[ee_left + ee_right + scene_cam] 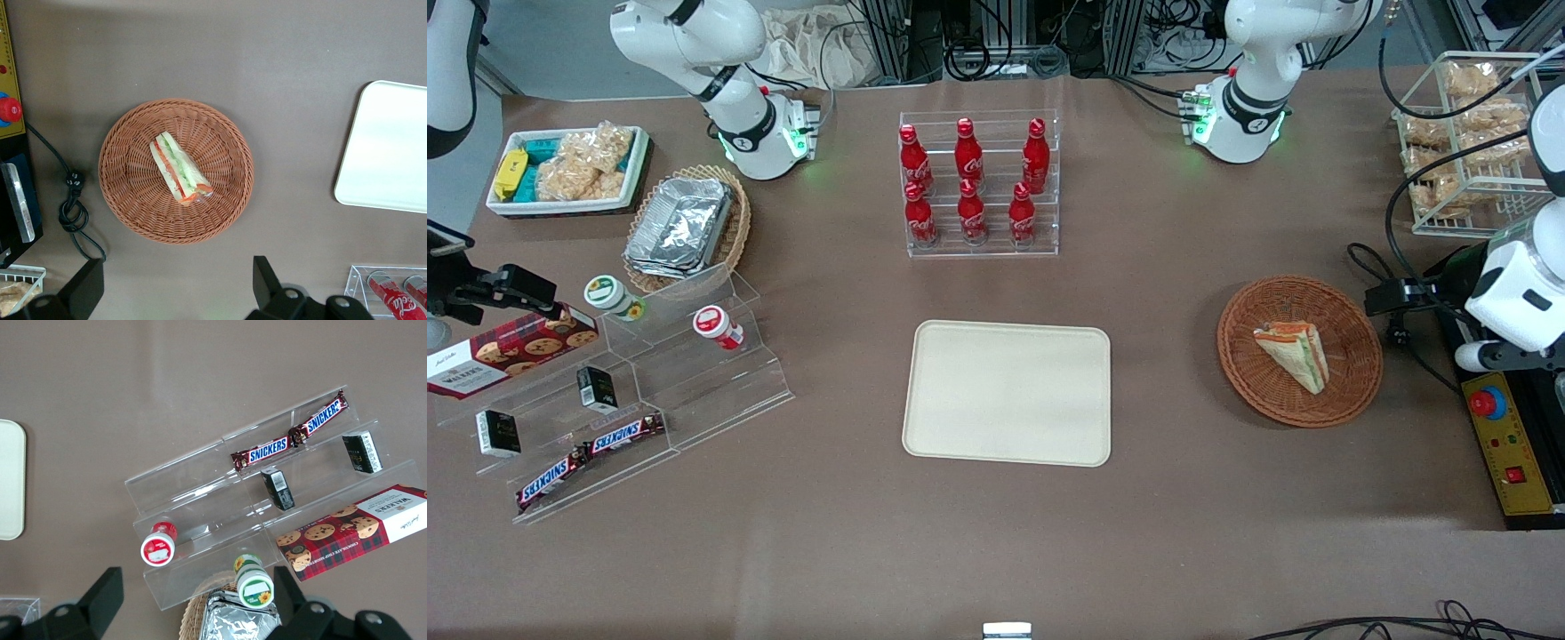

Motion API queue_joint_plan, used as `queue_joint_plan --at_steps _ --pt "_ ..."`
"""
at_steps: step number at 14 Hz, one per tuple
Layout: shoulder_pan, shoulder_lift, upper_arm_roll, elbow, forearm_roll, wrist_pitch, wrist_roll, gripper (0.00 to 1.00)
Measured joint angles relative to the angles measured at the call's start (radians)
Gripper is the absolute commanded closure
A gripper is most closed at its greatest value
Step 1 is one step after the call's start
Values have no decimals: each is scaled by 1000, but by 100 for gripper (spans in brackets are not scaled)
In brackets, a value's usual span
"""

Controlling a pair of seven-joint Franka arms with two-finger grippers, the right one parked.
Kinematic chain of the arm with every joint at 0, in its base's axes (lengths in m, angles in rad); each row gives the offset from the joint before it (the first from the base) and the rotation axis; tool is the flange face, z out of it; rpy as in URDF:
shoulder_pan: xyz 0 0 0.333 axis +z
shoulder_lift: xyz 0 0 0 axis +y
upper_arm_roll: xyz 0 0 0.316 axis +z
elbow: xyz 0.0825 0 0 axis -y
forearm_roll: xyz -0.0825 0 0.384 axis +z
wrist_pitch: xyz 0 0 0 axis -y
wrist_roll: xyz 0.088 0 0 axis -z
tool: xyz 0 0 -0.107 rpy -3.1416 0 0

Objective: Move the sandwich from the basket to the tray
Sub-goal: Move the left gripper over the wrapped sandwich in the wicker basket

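The sandwich [1294, 351] [179, 168], a wrapped white wedge with orange and green layers, lies in the round reddish-brown basket [1234, 342] [133, 200]. The cream tray [1007, 391] [390, 147] rests flat on the table beside the basket, toward the parked arm's end, with nothing on it. In the left wrist view my gripper [177, 287] hangs high over bare table next to the basket rim. It is open and holds nothing; its black fingers [267, 280] are spread wide and well clear of the basket.
A clear rack of red cola bottles [978, 182] stands farther from the front camera than the tray. A yellow control box with a red button [1507, 444] and a black cable [1396, 302] lie beside the basket at the working arm's end. A wire snack rack [1467, 133] stands there too.
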Motion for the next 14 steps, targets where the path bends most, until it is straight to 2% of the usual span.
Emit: queue_joint_plan --at_steps 7,11,14 --pt "-1 10 -2 -2 5 -18 -29 0" --pt "0 13 -1 -77 5 4 -235 0" --pt "3 9 1 -174 7 117 -453 0"
